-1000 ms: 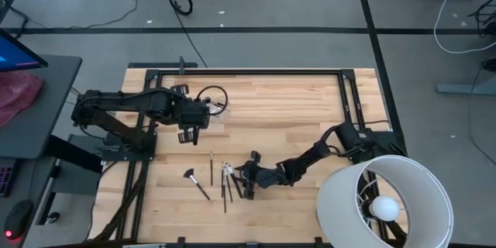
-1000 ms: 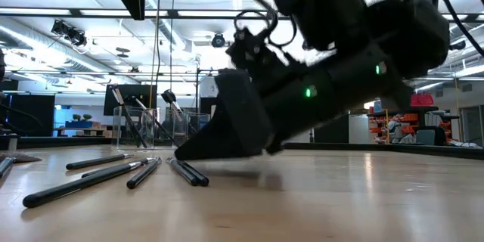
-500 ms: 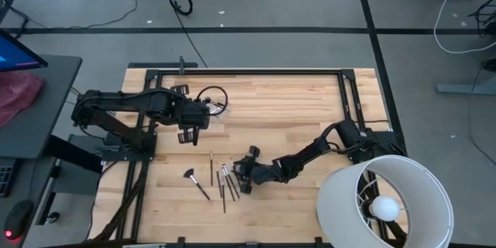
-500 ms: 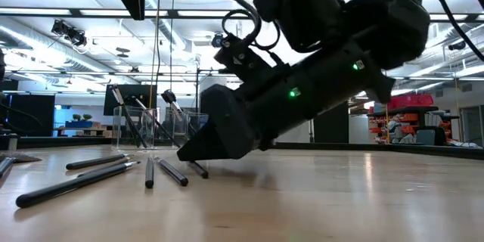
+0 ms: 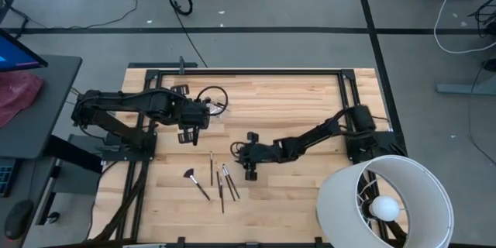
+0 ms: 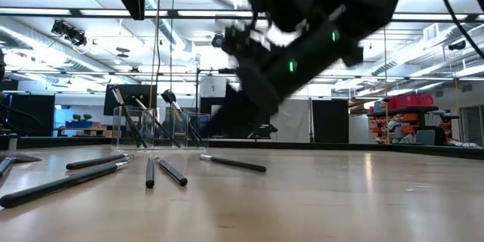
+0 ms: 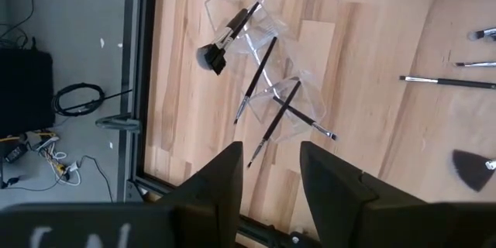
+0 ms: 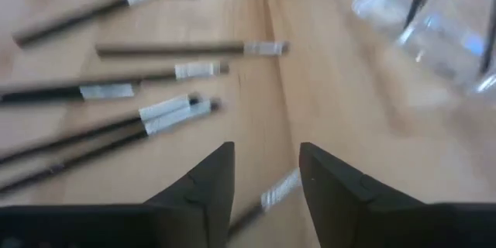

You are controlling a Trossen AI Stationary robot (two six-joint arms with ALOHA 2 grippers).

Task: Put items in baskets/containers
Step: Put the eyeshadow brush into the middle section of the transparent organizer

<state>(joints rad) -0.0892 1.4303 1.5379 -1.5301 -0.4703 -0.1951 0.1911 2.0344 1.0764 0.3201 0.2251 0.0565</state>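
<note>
While a few brushes (image 7: 260,70) stand in my clear container (image 7: 267,85), my right end effector (image 5: 249,164) hangs spread and empty over seven loose brushes (image 8: 163,108) on the worktop (image 5: 294,105).

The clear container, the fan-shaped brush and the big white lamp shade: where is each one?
clear container (image 7: 263,70): left wrist view, on its transparent wall between the brushes standing in it.
fan-shaped brush (image 5: 190,175): high view, on its dark fan of bristles.
white lamp shade (image 5: 341,201): high view, on its outer white wall.

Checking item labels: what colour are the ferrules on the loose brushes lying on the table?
Silver, on dark handles; the brushes show this best in the right wrist view.
</note>
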